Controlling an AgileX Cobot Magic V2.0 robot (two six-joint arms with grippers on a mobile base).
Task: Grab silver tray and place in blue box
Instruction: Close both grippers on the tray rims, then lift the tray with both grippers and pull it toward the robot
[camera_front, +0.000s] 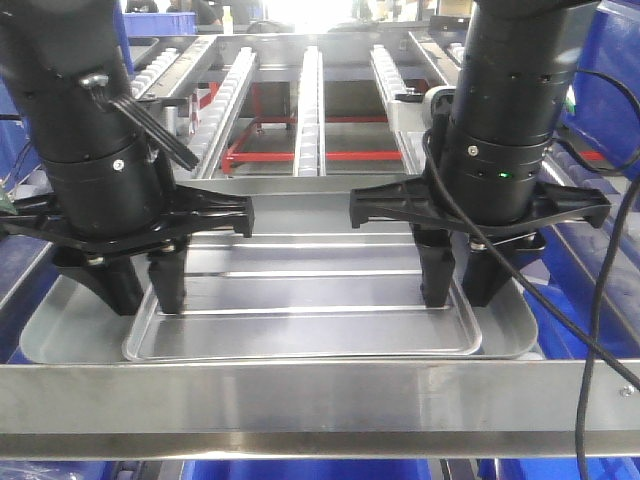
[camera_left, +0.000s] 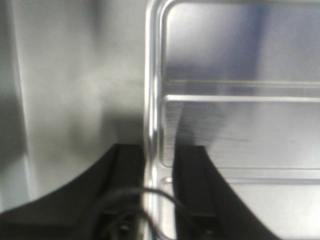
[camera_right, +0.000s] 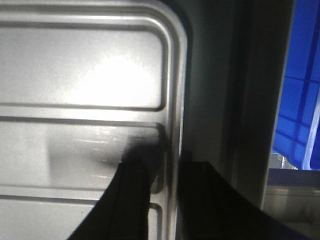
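Note:
The silver tray (camera_front: 320, 290), ribbed and shiny, lies nested inside a wider plain silver tray (camera_front: 60, 330). My left gripper (camera_front: 145, 300) straddles the ribbed tray's left rim, one finger inside and one outside, shut on that rim. In the left wrist view the rim of the silver tray (camera_left: 240, 130) runs up between the fingers of the left gripper (camera_left: 160, 155). My right gripper (camera_front: 460, 295) is open astride the right rim, as the right wrist view shows at the right gripper (camera_right: 170, 167) on the silver tray (camera_right: 80, 75). A blue box (camera_right: 300, 100) wall shows to the right.
A metal rail (camera_front: 320, 395) crosses the front just below the trays. Roller conveyor lanes (camera_front: 310, 100) stretch away behind them. Blue crates (camera_front: 610, 100) flank the right side, and a black cable (camera_front: 600, 300) hangs by the right arm.

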